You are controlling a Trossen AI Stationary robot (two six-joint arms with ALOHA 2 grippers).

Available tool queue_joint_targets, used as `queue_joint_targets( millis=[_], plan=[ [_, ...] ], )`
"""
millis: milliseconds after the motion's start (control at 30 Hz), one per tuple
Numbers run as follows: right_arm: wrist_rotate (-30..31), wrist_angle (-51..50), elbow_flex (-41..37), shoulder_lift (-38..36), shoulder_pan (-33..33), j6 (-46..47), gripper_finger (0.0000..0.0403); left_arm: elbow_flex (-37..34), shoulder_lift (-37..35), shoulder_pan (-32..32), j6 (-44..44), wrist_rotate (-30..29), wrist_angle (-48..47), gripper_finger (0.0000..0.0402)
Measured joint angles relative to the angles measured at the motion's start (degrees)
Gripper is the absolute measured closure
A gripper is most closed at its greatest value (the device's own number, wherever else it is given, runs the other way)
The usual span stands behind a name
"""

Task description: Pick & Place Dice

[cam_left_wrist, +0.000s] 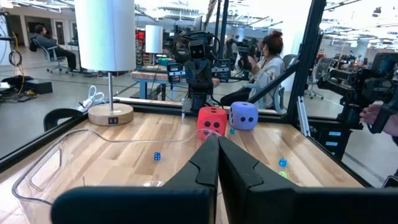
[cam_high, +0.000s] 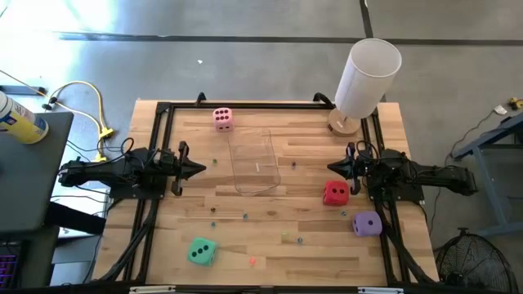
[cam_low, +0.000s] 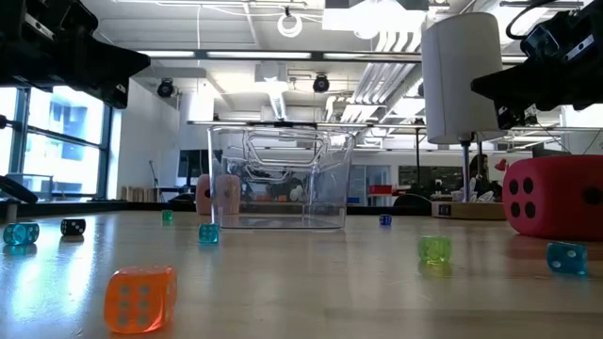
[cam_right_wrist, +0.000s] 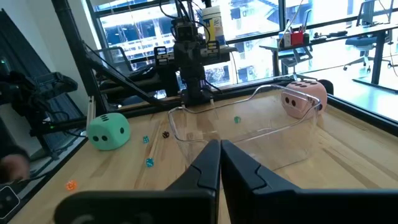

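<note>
The left gripper (cam_high: 198, 169) has its fingers pressed together and holds nothing, poised at the left edge of the wooden table (cam_high: 270, 245). The right gripper (cam_high: 333, 167) is likewise closed and empty at the right edge. Between them stands a clear plastic bin (cam_high: 252, 162). The pink die (cam_high: 222, 118) lies near the table's far edge, the red die (cam_high: 335, 193) just beside the right gripper, the purple die (cam_high: 367, 223) near it, and the green die (cam_high: 202, 251) at the near edge. A white lamp (cam_high: 366, 77) stands at the far right corner. Small dice (cam_low: 139, 297) are scattered about. A seated person (cam_left_wrist: 266, 68) shows beyond the table.
</note>
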Motion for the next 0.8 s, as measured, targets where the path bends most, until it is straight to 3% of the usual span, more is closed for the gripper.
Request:
queue_joint_targets(
  millis=[700,800],
  plan=[
    [-0.26,2.09,0.0,0.0,0.02,-2.42,0.0399,0.0,0.0,0.0,0.0,0.01,0.0,0.0401],
    [-2.4,2.41,0.02,0.0,0.03,-1.96,0.0399,0.0,0.0,-0.01,0.0,0.0,0.01,0.0401]
  ],
)
